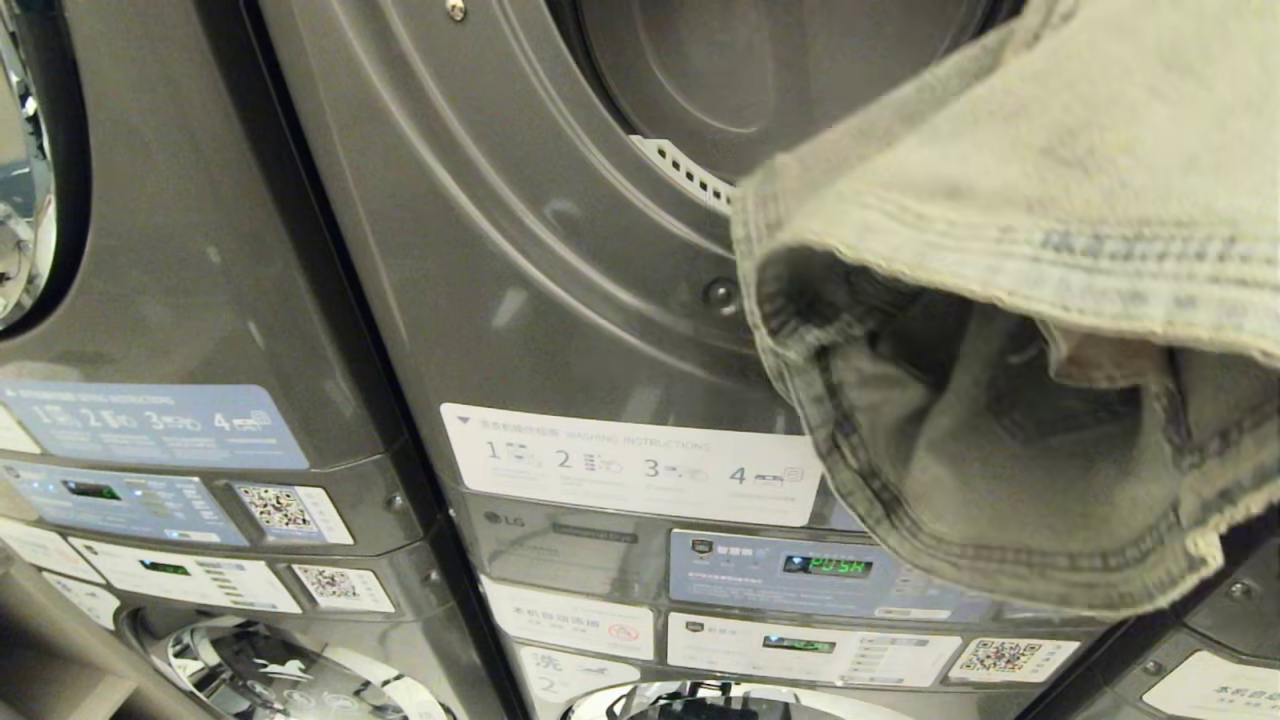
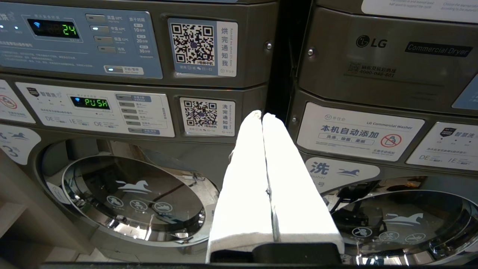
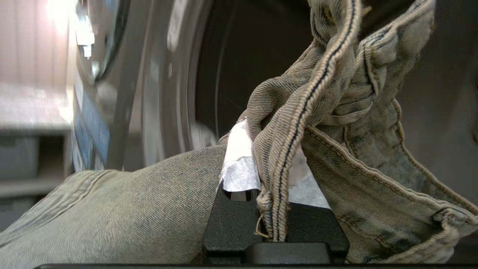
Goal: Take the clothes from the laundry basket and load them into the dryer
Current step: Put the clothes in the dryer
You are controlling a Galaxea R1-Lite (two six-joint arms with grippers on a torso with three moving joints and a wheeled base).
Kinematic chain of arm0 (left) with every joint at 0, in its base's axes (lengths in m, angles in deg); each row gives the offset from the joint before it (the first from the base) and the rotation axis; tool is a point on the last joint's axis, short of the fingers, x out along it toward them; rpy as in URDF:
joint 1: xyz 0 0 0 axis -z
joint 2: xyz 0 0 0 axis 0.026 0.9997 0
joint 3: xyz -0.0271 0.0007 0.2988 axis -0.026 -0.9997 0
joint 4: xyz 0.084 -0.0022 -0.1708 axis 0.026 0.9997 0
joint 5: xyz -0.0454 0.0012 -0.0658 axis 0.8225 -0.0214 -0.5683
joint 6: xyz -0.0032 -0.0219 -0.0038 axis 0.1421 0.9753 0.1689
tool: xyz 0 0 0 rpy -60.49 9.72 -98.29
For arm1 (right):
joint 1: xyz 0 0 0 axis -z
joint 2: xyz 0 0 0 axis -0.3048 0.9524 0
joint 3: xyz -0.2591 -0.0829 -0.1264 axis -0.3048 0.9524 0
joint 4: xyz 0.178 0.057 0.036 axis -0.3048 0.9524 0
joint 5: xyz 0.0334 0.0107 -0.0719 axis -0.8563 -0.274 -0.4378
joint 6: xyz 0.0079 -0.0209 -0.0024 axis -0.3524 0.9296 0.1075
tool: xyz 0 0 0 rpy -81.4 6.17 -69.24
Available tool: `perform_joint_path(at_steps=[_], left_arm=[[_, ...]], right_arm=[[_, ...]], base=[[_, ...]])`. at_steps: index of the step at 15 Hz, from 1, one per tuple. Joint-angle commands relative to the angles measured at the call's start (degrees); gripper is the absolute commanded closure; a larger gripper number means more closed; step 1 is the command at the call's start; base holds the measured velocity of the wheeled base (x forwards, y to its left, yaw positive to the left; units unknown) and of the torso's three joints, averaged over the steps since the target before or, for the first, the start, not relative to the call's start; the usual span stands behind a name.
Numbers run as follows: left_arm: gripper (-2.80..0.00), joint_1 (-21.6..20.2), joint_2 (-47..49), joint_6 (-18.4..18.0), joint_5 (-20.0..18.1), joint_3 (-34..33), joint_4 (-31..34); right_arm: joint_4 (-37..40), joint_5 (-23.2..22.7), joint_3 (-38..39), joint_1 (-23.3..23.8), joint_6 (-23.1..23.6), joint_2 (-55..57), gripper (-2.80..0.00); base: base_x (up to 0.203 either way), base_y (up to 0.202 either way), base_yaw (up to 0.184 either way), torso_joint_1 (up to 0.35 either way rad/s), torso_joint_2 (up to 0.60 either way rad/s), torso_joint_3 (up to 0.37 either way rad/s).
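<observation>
Two grippers are in view, each through its own wrist camera. The right gripper [image 3: 261,164] has its white-padded fingers [image 3: 239,164] clamped tight on a pair of washed-out grey-green jeans [image 3: 336,123], the thick seam and waistband bunched between the pads and draped over the black gripper body. In the head view the jeans [image 1: 1010,330] hang at the lower right rim of the open dryer drum [image 1: 720,70], one leg opening gaping toward the camera and covering part of the front panel; the gripper itself is hidden behind the cloth there. The dryer [image 1: 560,300] carries a white instruction label [image 1: 630,462] below the opening. The left gripper [image 2: 263,116] sits with its white fingers [image 2: 246,179] pressed together and nothing between them, pointed at the control panels [image 2: 93,108] of the lower washers.
</observation>
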Motion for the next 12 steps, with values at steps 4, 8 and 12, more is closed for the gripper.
perform_joint_path(at_steps=[4,8,12], left_arm=[[0.00,0.0,-0.1,0.0,0.0,-0.1,0.0],[0.00,0.0,-0.1,0.0,0.0,-0.1,0.0],[0.00,0.0,-0.1,0.0,0.0,-0.1,0.0]], right_arm=[[-4.9,20.1,-18.7,-12.0,1.4,19.4,0.00],[-15.6,34.8,-34.7,-11.1,4.1,31.8,0.00],[-16.8,37.4,-35.8,-8.9,5.0,36.7,0.00]], base=[[0.000,0.000,0.000,0.000,0.00,0.000],[0.000,0.000,0.000,0.000,0.00,0.000],[0.000,0.000,0.000,0.000,0.00,0.000]])
